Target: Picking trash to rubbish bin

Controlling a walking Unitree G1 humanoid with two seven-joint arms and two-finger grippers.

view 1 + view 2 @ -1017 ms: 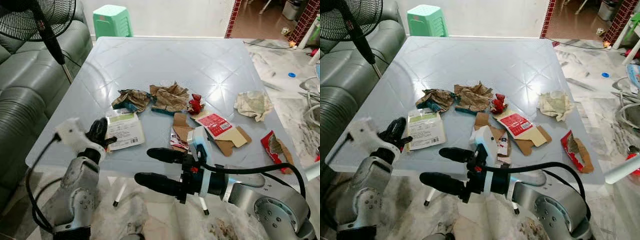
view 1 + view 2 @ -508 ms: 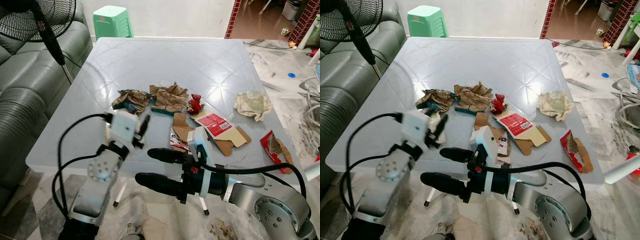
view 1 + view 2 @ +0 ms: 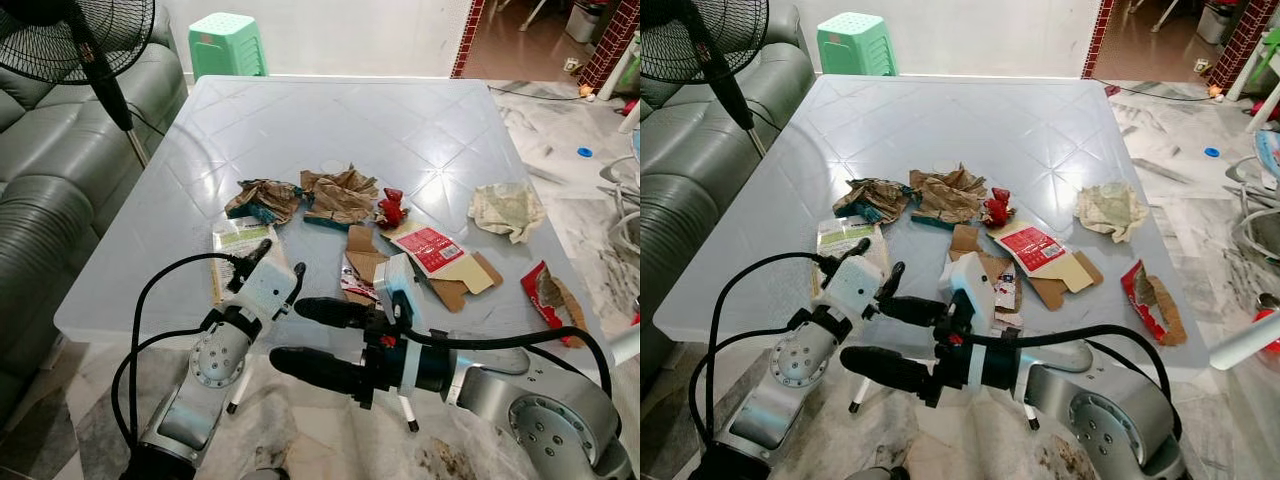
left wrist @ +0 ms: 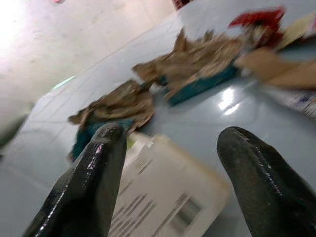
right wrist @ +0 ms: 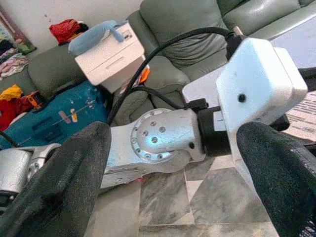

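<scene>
Left gripper (image 3: 280,262) fingers spread, nothing in it, at near table (image 3: 330,120) edge just over white label paper (image 3: 237,238) (wrist cam blurry). Right gripper (image 3: 312,335) also wide open, empty, off table edge nr left arm. Trash: crumpled brown paper (image 3: 338,194), cardboard w/ red print (image 3: 432,256), mid-table.

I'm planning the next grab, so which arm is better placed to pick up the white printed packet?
Left, probably. The left gripper hangs open right at the white printed packet, facing it. The right gripper points sideways just off the table edge.
</scene>
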